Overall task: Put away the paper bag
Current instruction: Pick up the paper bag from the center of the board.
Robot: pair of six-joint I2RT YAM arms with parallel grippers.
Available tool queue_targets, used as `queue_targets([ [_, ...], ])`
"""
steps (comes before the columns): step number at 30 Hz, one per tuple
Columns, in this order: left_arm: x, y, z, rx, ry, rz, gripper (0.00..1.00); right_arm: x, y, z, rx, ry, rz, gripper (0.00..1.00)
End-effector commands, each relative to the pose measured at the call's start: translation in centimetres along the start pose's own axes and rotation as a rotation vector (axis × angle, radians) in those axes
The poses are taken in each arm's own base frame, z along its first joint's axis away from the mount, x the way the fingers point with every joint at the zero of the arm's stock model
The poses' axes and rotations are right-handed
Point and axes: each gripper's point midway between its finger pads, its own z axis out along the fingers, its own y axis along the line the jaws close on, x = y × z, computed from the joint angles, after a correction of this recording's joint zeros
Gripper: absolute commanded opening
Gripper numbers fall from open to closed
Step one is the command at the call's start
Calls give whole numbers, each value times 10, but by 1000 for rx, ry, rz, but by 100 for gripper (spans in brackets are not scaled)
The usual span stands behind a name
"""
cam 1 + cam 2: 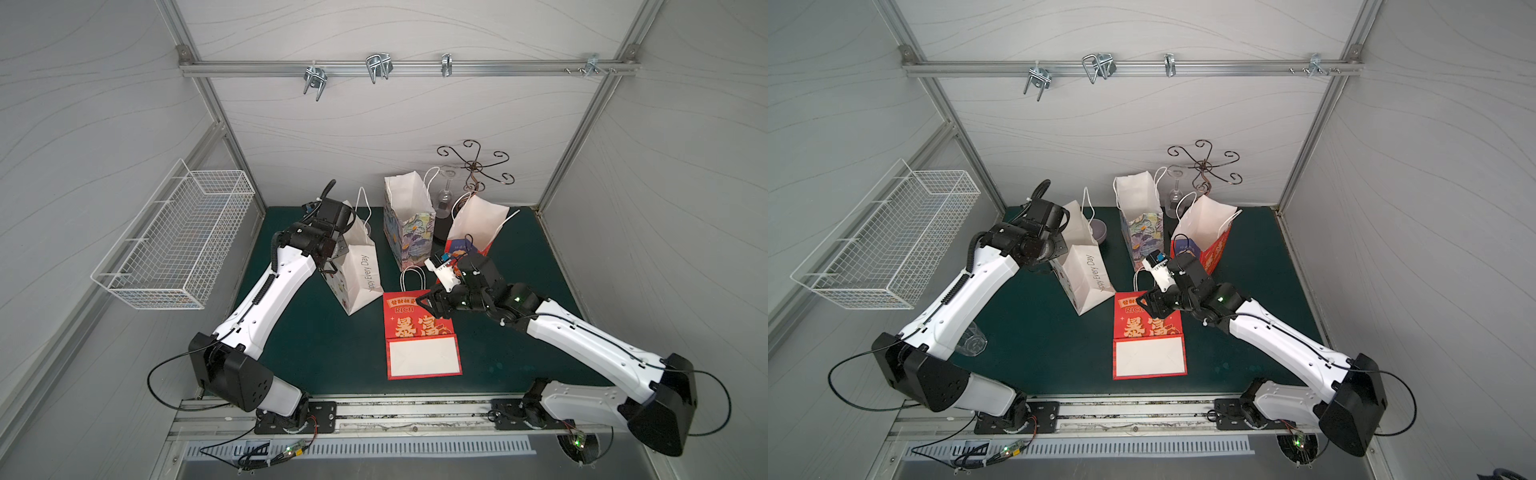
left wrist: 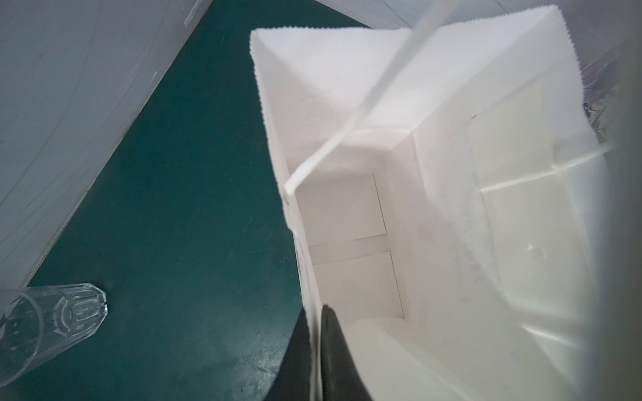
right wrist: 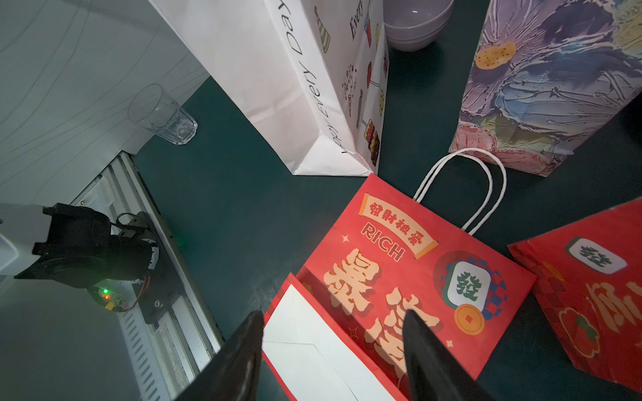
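Observation:
A white paper bag (image 1: 358, 274) printed "Happy Every Day" stands open on the green mat at the left. My left gripper (image 2: 318, 309) is shut on its side wall at the rim, one finger inside and one outside. The left wrist view looks down into the bag's empty white inside (image 2: 347, 208). A red paper bag (image 1: 415, 326) marked "RICH" lies flat in the middle, with its white handles (image 3: 462, 187) pointing away. My right gripper (image 3: 333, 314) hovers open over that flat bag (image 3: 399, 277) and holds nothing; both top views show it (image 1: 1144, 302) above the bag's upper edge.
A floral bag (image 1: 409, 232) and a red-and-white bag (image 1: 473, 224) stand behind. A wire basket (image 1: 174, 245) hangs on the left wall, with hooks (image 1: 378, 66) on the back rail. A clear glass (image 1: 971, 340), a purple bowl (image 1: 1098, 230) and a curly metal stand (image 1: 473, 166) are nearby.

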Motion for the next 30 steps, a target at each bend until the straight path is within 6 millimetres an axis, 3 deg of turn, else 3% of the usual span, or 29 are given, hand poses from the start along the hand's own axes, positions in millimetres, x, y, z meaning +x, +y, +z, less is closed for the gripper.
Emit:
queue_targets([
  [1,-4,5,-1,-11,-28,-3,5,2,1,-6,7,1,-2,64],
  [4,-4,5,0,-12,-37,0,0,2,1,-8,11,-1,-5,64],
  [10,-17,11,-7,-31,-99,7,0,-2,1,-15,22,-16,-18,65],
  [21,-51,21,-63,75,-290,77,0,-13,-7,-34,64,-61,-9,67],
  [30,-39,5,-113,339,-317,246,0,-19,-47,-71,124,-126,75,67],
])
